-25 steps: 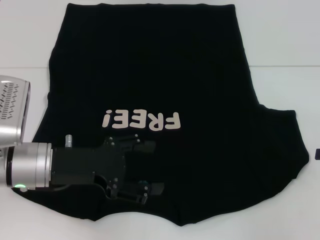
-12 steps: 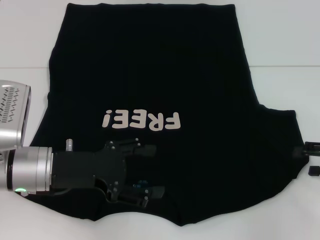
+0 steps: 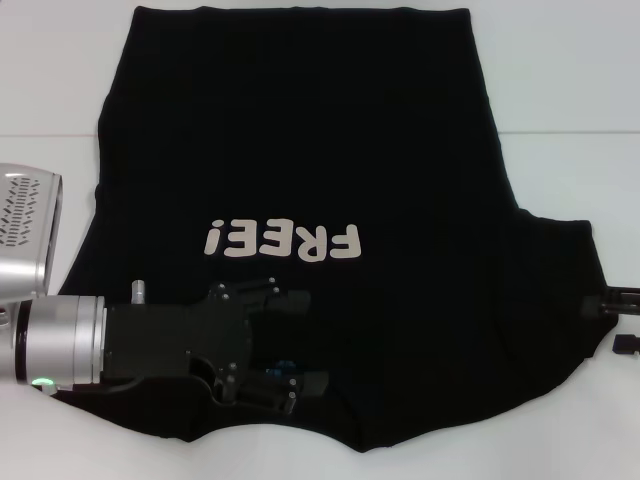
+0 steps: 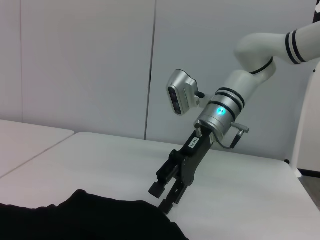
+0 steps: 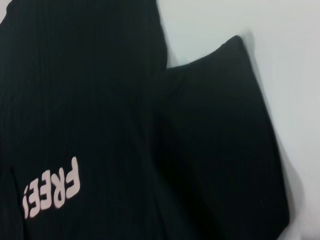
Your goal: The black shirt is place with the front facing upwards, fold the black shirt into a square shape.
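The left tool (image 3: 300,342) was over the near part of the black shirt (image 3: 330,150), at about 7 o'clock in the head view, its silver forearm reaching in from the 9 o'clock edge and its black body pointing toward 3 o'clock. Its fingers (image 3: 290,300) stood spread, one just under the white "FREE!" lettering (image 3: 282,241), the other nearer the shirt's near hem, with a small blue neck label (image 3: 275,371) showing between them. Whether the fingertips pressed the cloth could not be told. Against half a second before, this tool had hardly shifted; a second before it sat a touch nearer the camera.

The black shirt lay flat on the white surface (image 3: 560,90), front up, its collar end toward the robot, its straight hem toward 12 o'clock and one sleeve spread toward 3 o'clock.

The right tool (image 3: 620,322) showed only as black fingertips at the 3 o'clock edge of the head view, just beside the tip of that sleeve. The left wrist view showed it better (image 4: 165,195): the arm sloped down from an upper elbow, the tool tilted steeply, its fingers parted, tips just above the sleeve edge (image 4: 90,215). A second earlier only a speck of it was in the head view; half a second earlier it stood at much the same place.
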